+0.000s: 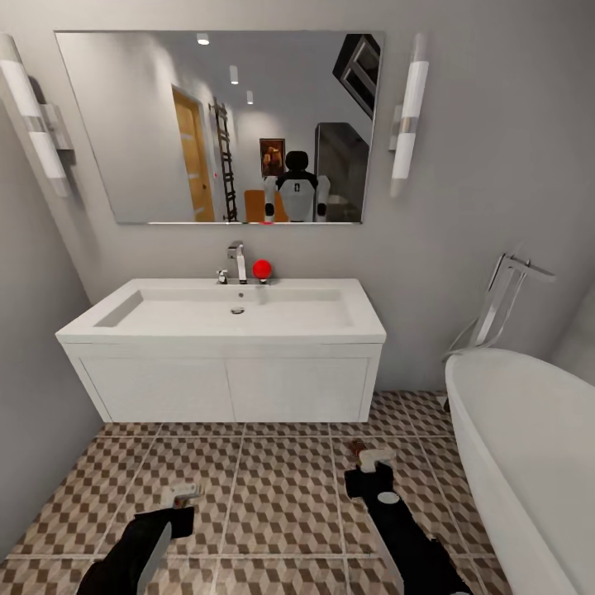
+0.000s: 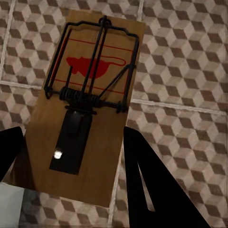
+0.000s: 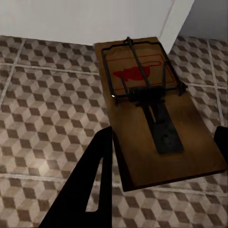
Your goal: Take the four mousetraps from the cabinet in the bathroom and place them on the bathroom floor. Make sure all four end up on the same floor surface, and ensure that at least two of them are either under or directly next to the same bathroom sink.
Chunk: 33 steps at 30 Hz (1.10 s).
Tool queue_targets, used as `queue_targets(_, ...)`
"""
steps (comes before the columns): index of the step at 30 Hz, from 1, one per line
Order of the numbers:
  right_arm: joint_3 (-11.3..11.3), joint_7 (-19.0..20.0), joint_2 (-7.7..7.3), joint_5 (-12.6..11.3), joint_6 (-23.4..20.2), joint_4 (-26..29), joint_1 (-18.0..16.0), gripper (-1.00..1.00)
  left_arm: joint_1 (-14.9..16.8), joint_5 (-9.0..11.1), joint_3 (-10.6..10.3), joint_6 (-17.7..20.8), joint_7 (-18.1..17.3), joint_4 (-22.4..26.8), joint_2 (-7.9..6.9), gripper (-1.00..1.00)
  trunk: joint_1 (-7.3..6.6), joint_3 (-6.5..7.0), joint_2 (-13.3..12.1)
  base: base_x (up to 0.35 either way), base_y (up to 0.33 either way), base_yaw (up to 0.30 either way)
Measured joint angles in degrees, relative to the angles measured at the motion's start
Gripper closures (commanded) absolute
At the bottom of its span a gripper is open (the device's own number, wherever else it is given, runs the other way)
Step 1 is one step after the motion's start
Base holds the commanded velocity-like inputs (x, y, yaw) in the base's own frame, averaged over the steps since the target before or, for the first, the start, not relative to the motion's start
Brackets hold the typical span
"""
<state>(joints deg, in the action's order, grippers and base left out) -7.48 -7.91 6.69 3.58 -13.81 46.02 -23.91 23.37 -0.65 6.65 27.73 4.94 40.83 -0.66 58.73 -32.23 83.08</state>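
Note:
Each gripper holds one mousetrap above the cube-patterned bathroom floor. In the left wrist view a tan mousetrap with a black wire bar and a red mouse print sits between the dark fingers of my left gripper, which is shut on it. My right gripper is shut on a second mousetrap, close to a white corner. In the head view the left gripper and right gripper hover low in front of the white wall-hung sink. The cabinet is in view.
A white bathtub fills the right side, with a chrome floor faucet behind it. The grey wall closes in on the left. A mirror hangs above the sink, and a red ball sits by the tap.

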Motion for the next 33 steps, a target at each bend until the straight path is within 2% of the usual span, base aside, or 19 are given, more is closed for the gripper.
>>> queue_targets(4, 0.0, -0.1, 1.44, 0.1, -2.6, 1.2, -1.8, 1.00, 0.0, 0.0, -2.6, -0.1, -0.1, -0.4, 0.83, 1.00, 0.00, 0.00, 0.0, 0.000, 0.000, 0.000)
queue_targets(12, -0.3, -0.1, 1.39, 0.1, -3.2, 4.0, -2.1, 1.00, 0.0, 0.0, -7.0, 0.1, 0.1, 0.6, 1.51, 1.00, 0.00, 0.00, 0.0, 0.000, 0.000, 0.000)
queue_targets(15, -0.4, -0.1, 1.46, 0.1, -3.2, 4.4, -2.1, 1.00, 0.0, 0.0, -7.4, 0.1, 0.1, 0.6, 2.28, 1.00, 0.00, 0.00, 0.0, 0.000, 0.000, 0.000)
queue_targets(20, -0.4, -0.1, 1.48, 0.1, -3.2, 4.6, -2.1, 1.00, 0.0, 0.0, -7.6, 0.2, 0.1, 0.7, 2.64, 1.00, 0.00, -0.01, 0.0, 0.000, 0.000, 0.000)
queue_targets(33, -0.4, -0.1, 1.48, 0.0, -3.3, 4.6, -2.1, 1.00, 0.0, 0.0, -7.8, 0.3, 0.1, 0.8, 2.91, 1.00, 2.85, -2.74, 5.2, 0.000, 0.000, 0.000)
